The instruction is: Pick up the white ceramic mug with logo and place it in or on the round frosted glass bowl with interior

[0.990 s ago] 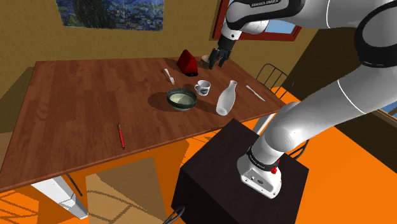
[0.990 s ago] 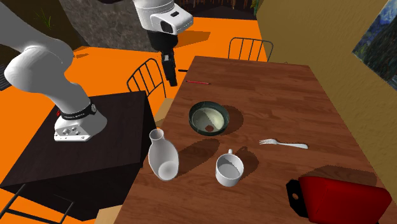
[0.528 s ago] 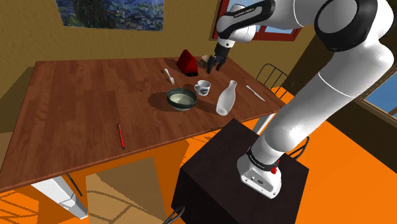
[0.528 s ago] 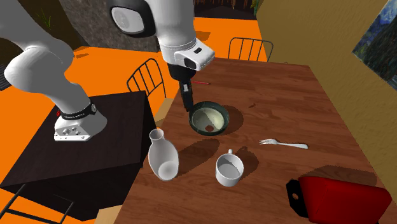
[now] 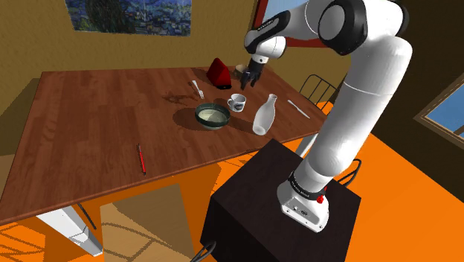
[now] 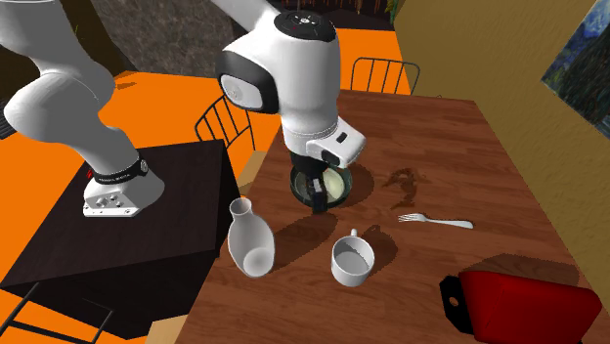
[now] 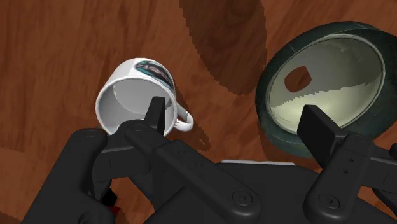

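Wooden table (image 5: 97, 119), mug (image 5: 236, 103) near bowl (image 5: 213, 115), white bottle (image 5: 264, 115), fork (image 5: 198, 89)

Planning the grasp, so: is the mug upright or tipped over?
Upright. The mug stands on its base with its open mouth facing up; nothing shows inside it.

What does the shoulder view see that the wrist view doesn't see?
Shoulder view's extras: the white bottle, fork, red pencil, painting and the long white arm. Wrist view's extras: the dark patch inside the bowl and the clear gap between the fingers. Both have the mug, the bowl, the brown table and the open black gripper.
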Available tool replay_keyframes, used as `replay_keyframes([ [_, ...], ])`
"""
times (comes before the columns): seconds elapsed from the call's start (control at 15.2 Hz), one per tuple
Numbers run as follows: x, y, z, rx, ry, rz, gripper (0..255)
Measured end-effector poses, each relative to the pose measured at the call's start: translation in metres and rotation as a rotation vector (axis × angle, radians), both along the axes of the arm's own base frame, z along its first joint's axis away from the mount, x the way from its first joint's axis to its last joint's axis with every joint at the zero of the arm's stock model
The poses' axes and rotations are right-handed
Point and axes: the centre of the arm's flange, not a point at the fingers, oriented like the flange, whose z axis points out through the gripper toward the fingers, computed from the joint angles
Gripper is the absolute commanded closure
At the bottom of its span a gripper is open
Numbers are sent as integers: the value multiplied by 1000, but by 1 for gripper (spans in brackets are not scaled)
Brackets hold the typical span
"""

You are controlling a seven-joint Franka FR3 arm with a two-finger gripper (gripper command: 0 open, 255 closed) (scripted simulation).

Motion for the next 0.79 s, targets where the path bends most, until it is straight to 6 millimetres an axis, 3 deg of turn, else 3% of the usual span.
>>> replay_keyframes([
  [0.79, 67, -98, -102, -26, 19, 4, 0],
])
